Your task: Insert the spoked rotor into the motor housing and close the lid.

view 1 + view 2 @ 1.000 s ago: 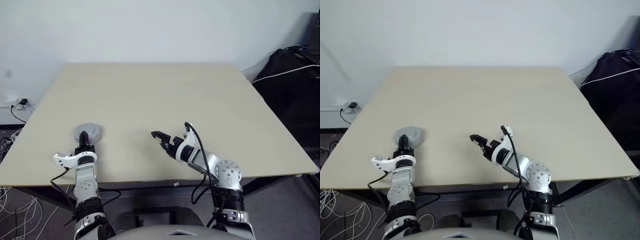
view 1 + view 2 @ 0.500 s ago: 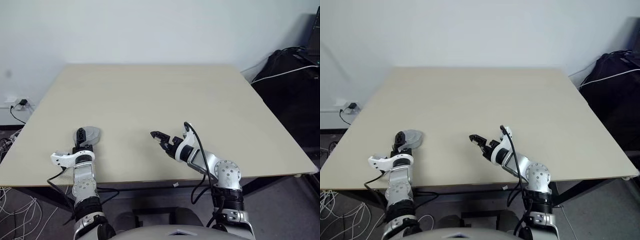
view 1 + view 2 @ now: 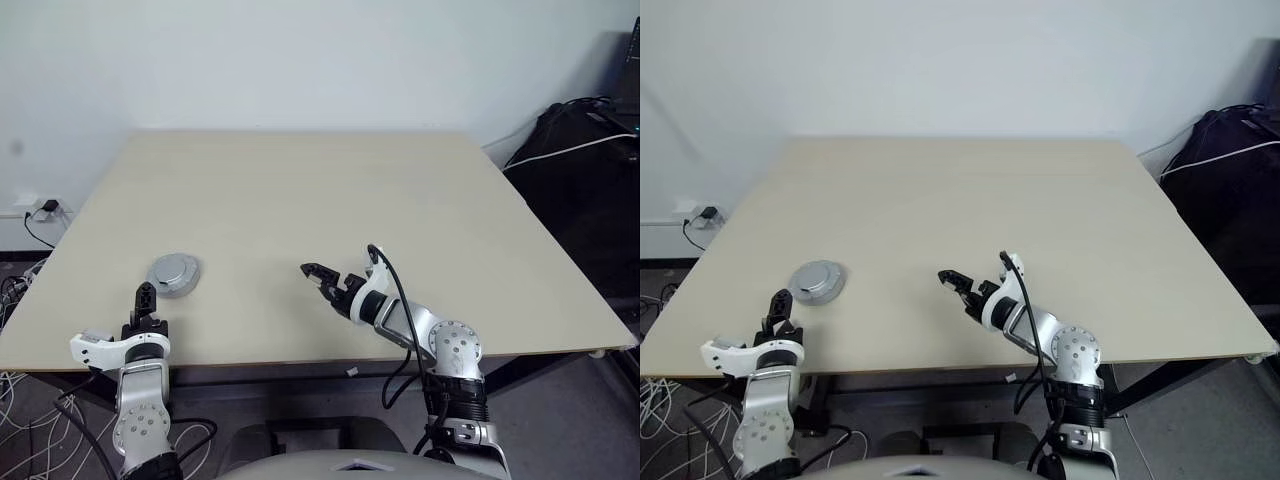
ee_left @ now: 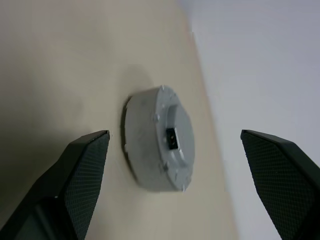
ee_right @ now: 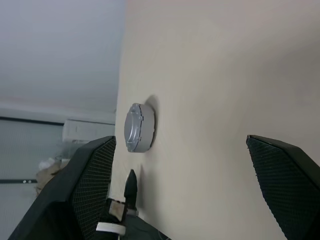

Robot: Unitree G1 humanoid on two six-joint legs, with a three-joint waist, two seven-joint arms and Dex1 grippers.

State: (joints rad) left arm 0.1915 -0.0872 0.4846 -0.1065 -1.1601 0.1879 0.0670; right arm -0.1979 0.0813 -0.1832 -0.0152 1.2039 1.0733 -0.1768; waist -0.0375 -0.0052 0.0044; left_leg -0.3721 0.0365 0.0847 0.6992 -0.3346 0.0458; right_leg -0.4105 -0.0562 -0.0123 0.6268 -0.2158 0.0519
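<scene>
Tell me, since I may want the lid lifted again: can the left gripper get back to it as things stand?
Probably yes. The lid lies alone on the table, closed over the housing, just ahead of the left gripper, which is open and aimed at it with bare tabletop between. The right gripper sits well off to the side.

Even, soft light falls on the pale desk [image 3: 330, 190], without glare. The lid [image 4: 160, 145] casts a faint shadow on the desk beside it. In the left wrist view the near fingers [image 4: 75, 180] look dark and slightly soft.
</scene>
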